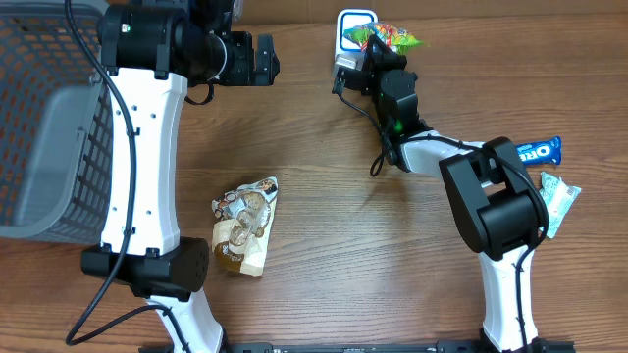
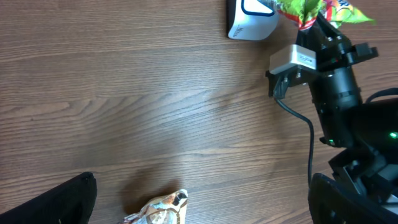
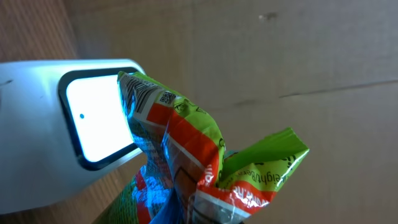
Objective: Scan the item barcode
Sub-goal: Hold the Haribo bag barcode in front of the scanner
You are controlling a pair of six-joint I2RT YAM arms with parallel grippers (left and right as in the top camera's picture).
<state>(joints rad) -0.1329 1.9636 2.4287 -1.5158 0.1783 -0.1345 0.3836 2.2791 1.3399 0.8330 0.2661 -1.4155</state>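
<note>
Up at the far edge of the desk (image 1: 343, 226), the right end effector (image 1: 371, 47) is clamped shut on one end of a green and orange snack bag (image 1: 391, 39). It holds the bag against the white scanner (image 1: 353, 25). From the right wrist, the bag's crinkled top edge overlaps the right side of the scanner's lit window, and a small printed code near that edge sits just beside the glow. The rest of the bag hangs off to the scanner's right. The right arm reaches in from the near right, its cable looping over the wood.

The left end effector (image 1: 267, 59) hangs with its jaws spread wide and nothing between them, at the far left and well apart from the scanner. The left wrist view shows bare wood between the two.

A grey mesh basket (image 1: 59, 118) fills the left edge, partly under the left arm. A brown and white snack packet (image 1: 245, 226) lies flat near the middle of the desk, just beside the left arm's base — open wood stretches from it toward the right arm. By the right edge lie a blue Oreo pack (image 1: 538, 151) and a pale teal packet (image 1: 557, 201), close to the right arm's elbow.
</note>
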